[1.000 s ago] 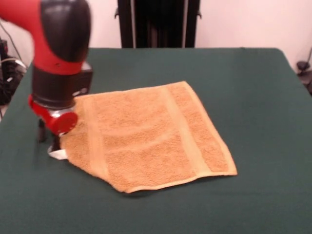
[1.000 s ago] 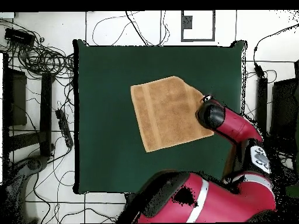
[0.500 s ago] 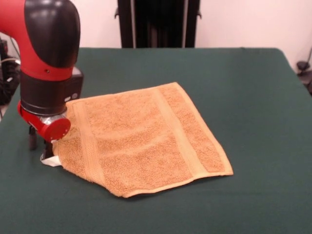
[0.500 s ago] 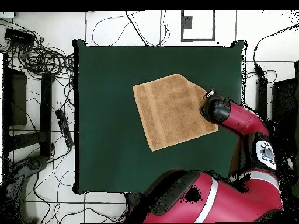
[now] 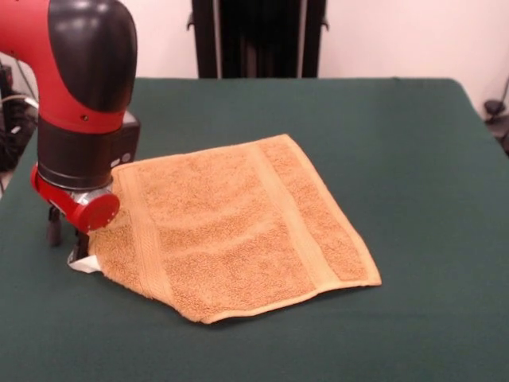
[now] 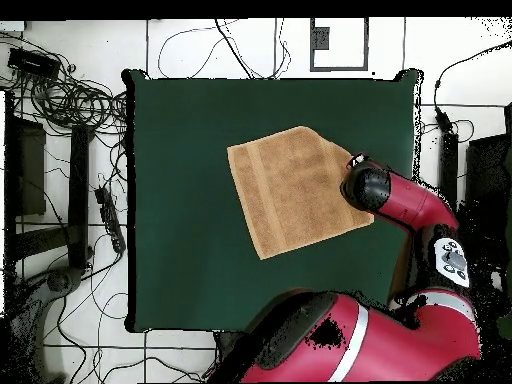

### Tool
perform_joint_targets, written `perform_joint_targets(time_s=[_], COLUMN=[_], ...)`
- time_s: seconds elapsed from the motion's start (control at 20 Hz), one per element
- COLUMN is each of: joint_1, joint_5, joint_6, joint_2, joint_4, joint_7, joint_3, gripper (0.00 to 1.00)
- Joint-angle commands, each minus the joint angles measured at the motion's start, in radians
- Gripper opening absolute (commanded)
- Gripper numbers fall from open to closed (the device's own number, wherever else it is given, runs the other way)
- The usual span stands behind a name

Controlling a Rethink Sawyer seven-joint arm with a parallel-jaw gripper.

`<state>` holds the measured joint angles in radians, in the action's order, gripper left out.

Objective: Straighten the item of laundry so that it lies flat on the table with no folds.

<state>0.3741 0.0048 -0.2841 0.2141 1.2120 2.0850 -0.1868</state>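
Note:
The orange-tan towel (image 5: 231, 223) lies spread on the dark green table (image 5: 413, 143), left of centre in the front view. Its near-left corner looks cut off, as if tucked under. Faint ripples cross its middle. A small white tag (image 5: 83, 266) sticks out at its left edge. My gripper (image 5: 67, 243) stands at that left edge, its tips down at the table and apart, with green cloth showing between them. One fingertip (image 5: 79, 251) is right beside the tag. In the overhead view the towel (image 6: 290, 190) lies right of centre, and the arm's wrist (image 6: 365, 185) hides the gripper.
The arm's red and black bulk (image 5: 83, 95) stands over the table's left side. The black pedestal (image 5: 258, 36) is behind the far edge. In the overhead view, cables (image 6: 70, 95) and floor lie left of the table (image 6: 180, 200).
The gripper moved left with the towel's corner, and the whole towel slid a little that way. In the last half second the arm shifted slightly back right while the towel stayed.

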Motion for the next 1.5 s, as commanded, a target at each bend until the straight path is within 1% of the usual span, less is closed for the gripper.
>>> perform_joint_targets(time_s=[0.05, 0.4, 0.55, 0.65, 0.9, 1.0, 1.1, 1.2, 1.3, 1.35, 1.5], joint_1=[-0.055, -0.091, -0.086, -0.081, -0.062, -0.059, -0.032, -0.035, -0.001, -0.006, 0.013], joint_5=[-0.009, -0.027, -0.045, -0.044, -0.049, -0.066, -0.070, -0.086, -0.083, -0.096, -0.112], joint_6=[-0.060, -0.235, -0.273, -0.302, -0.319, -0.298, -0.284, -0.274, -0.273, -0.267, -0.258], joint_2=[0.009, 0.180, 0.235, 0.256, 0.273, 0.272, 0.256, 0.249, 0.238, 0.237, 0.232], joint_4=[0.082, 0.145, 0.152, 0.158, 0.166, 0.161, 0.158, 0.144, 0.149, 0.143, 0.148], joint_7=[0.031, -0.045, -0.100, -0.106, -0.108, -0.112, -0.132, -0.131, -0.151, -0.144, -0.137], joint_3=[0.180, 0.147, 0.156, 0.161, 0.178, 0.179, 0.211, 0.205, 0.245, 0.239, 0.264], gripper=[1.00, 1.00, 1.00, 1.00, 1.00, 1.00, 1.00, 1.00, 1.00, 1.00, 1.00])
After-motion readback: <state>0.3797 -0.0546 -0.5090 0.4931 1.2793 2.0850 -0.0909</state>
